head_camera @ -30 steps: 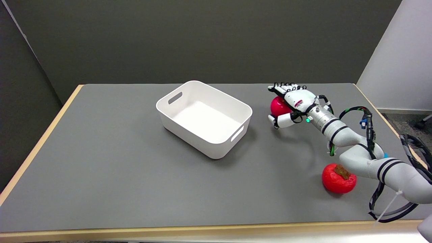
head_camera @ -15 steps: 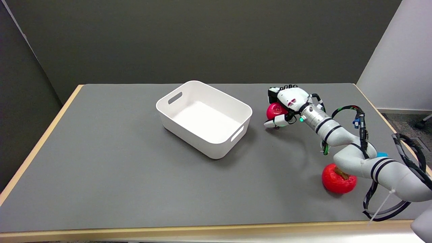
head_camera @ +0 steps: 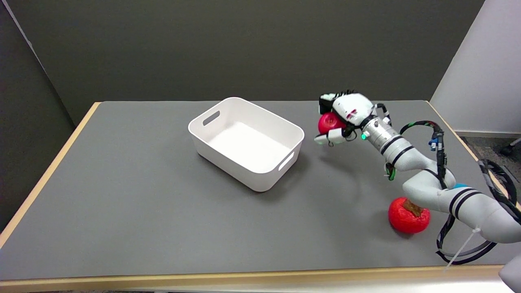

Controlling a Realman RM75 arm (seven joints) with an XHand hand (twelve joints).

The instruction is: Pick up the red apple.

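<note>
Right hand (head_camera: 344, 116) clenched around the red apple (head_camera: 328, 122) — fingers (head_camera: 330, 99) curled over its top and far side, thumb (head_camera: 327, 137) wrapped under its near side. Apple sitting inside that grasp, only its left-facing red cheek showing between fingers and thumb. Held above the grey table (head_camera: 122, 195), with a soft shadow (head_camera: 338, 160) on the surface below and nearer than the thumb; actual contact with the table not visible. White arm trailing back from the wrist toward the lower right, green light lit at the wrist, black cables looped along it.

White bin (head_camera: 246, 142) left of the fingertips, near but apart from them, open side up, slot handles in its two short walls. Nothing visible inside.

Second red fruit (head_camera: 408, 215) — brown calyx on top, looks like a persimmon — resting on the table much nearer than the palm, toward the near edge, partly overlapped by the forearm in this view. Touching the arm or not: cannot tell.
</note>
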